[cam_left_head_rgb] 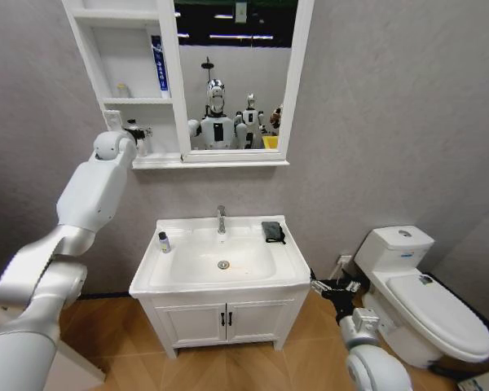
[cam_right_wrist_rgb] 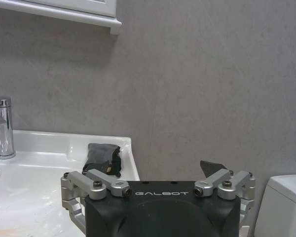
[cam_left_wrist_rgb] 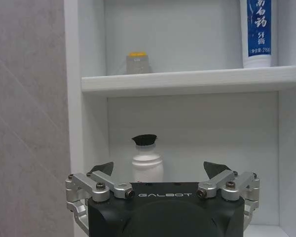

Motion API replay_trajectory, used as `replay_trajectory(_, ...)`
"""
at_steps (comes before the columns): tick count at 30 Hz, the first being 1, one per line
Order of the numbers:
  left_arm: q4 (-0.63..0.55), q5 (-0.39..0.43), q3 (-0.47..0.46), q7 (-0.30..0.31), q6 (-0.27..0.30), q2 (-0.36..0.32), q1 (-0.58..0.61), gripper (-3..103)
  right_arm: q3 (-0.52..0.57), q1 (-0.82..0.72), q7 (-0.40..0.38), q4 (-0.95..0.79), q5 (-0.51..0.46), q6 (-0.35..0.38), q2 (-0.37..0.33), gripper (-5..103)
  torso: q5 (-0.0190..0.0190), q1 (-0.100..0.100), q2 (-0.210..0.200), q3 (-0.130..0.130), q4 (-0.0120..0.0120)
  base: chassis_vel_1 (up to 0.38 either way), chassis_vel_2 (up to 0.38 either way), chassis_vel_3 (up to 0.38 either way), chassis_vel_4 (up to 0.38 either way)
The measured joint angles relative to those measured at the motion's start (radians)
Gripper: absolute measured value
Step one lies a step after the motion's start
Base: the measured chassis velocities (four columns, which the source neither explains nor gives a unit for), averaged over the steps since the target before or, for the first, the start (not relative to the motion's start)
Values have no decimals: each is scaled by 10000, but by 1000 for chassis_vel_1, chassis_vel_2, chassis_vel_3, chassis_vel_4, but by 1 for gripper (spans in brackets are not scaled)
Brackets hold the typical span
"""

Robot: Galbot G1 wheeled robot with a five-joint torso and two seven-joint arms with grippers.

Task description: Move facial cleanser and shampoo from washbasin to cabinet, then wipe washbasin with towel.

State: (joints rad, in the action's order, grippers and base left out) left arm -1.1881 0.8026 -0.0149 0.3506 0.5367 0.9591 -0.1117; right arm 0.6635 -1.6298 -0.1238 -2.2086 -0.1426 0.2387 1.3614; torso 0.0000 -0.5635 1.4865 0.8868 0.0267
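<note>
A white washbasin (cam_left_head_rgb: 167,273) with an oval bowl sits on a two-door vanity (cam_left_head_rgb: 226,320) against a grey wall. A chrome faucet (cam_left_head_rgb: 222,219) stands at the back centre, and a round drain (cam_left_head_rgb: 223,264) lies in the bowl. On the basin's left ledge stands a small bottle (cam_left_head_rgb: 164,242) with a dark cap. On the back right corner of the ledge lies a bunched dark towel (cam_left_head_rgb: 272,231), near the wall and apart from the faucet.

Above the basin hangs the cabinet (cam_left_head_rgb: 91,65), a narrow white shelf unit joined to the left side of a white-framed mirror (cam_left_head_rgb: 235,75). In the lowest cubby stands a white bottle (cam_left_wrist_rgb: 147,163) with a black cap, upright on the shelf. In the cubby above, a small clear jar (cam_left_wrist_rgb: 137,63) with a yellow lid sits toward the left, and a blue and white tube (cam_left_wrist_rgb: 256,32) stands upright at the right side.

The left gripper (cam_left_wrist_rgb: 161,170) is raised at the mouth of the lowest cubby, facing the white bottle. Its fingers are spread wide, and the bottle stands free beyond them, touched by neither finger.

The right gripper (cam_right_wrist_rgb: 158,170) hangs low beside the right end of the vanity, between the basin and a white toilet (cam_left_head_rgb: 420,297). Its fingers are spread apart and hold nothing. In the right wrist view the towel lies past the gripper on the basin's corner, well apart from the fingers
</note>
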Motion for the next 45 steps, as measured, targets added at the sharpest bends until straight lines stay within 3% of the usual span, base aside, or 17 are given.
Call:
replay_trajectory(1,0,0,0,0,0,0,0,100,0,0,0,0,0,0,0,100,0,0,0,0,0,0,0,0,0)
replay_trajectory(4,-2560,925,-631,731,441,-1050,1410,100,-64,11,2,5,22,0,10,100,1,1,1,-1,-5,0,0,0,0)
replay_trajectory(6,-3200,1186,-880,938,528,-1316,1906,100,-74,13,0,15,33,0,19,100,2,1,1,-2,-4,0,0,0,0)
replay_trajectory(8,-4504,1658,-1521,1305,652,-1780,3085,100,-121,37,2,59,58,0,33,100,-3,1,1,-2,-5,0,0,0,0)
replay_trajectory(9,-5590,1712,-2299,1415,575,-2001,4508,100,-200,80,1,124,126,0,48,100,3,2,2,-3,-7,0,0,0,0)
replay_trajectory(10,-5590,1712,-2299,1415,575,-2001,4508,100,-200,80,1,124,126,0,48,100,3,2,2,-3,-7,0,0,0,0)
replay_trajectory(13,-6553,494,-3502,1005,-365,-1653,7561,100,-343,116,-44,137,212,0,84,100,-7,3,2,-1,-9,0,0,0,0)
replay_trajectory(16,-6545,127,-3666,862,-696,-1421,8056,100,-360,112,-64,116,220,-1,86,100,-3,2,1,-1,-9,0,0,0,0)
replay_trajectory(18,-5977,-1089,-3897,382,-1809,-396,9283,100,-383,41,-86,50,260,3,87,100,-2,2,1,0,-3,0,0,0,0)
replay_trajectory(19,-5977,-1089,-3897,382,-1809,-396,9283,100,-383,41,-86,50,260,3,87,100,-2,2,1,0,-3,0,0,0,0)
replay_trajectory(21,-5236,-2116,-3914,-89,-2432,373,9823,100,-390,-50,-102,-43,273,19,64,100,0,2,1,0,-2,0,0,0,0)
replay_trajectory(22,-5236,-2116,-3914,-89,-2432,373,9823,100,-390,-50,-102,-43,273,19,64,100,0,2,1,0,-2,0,0,0,0)
replay_trajectory(24,-4414,-2971,-3796,-396,-2887,1028,10028,100,-389,-116,-120,-186,271,98,0,100,0,1,1,0,-3,0,0,0,0)
replay_trajectory(34,-2144,-4484,-3399,-929,-3647,2209,9509,100,-410,-124,-264,-300,331,252,2,100,2,-1,0,0,-2,0,0,0,0)
replay_trajectory(45,-839,-4809,-3401,-1218,-3874,2463,9203,100,-404,-132,-292,-221,383,252,114,100,0,-1,0,1,-5,0,0,0,0)
